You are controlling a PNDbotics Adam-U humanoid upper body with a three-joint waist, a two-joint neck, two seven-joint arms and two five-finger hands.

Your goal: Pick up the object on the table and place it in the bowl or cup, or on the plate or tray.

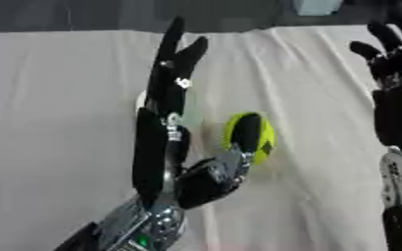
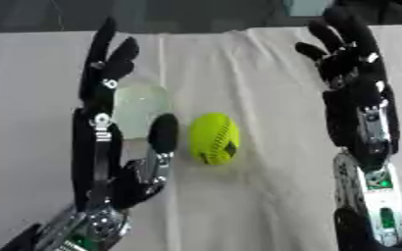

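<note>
Table (image 2: 238, 206): covered in pale cloth.
Left hand (image 2: 97, 142): raised, fingers straight and spread, holding nothing.
Right hand (image 2: 355, 103): raised, fingers relaxed, holding nothing.
Dish (image 2: 140, 105): pale green, just behind the left hand; contents cannot be told.
Ball (image 2: 214, 138): yellow-green, on the cloth just beside the left thumb.

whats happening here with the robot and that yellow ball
The robot's left hand stands open beside a yellow-green ball lying on the white cloth-covered table, thumb close to it, but nothing is gripped yet. A pale round dish sits partly behind that hand. The right hand is raised open on the right, away from the ball.
</note>
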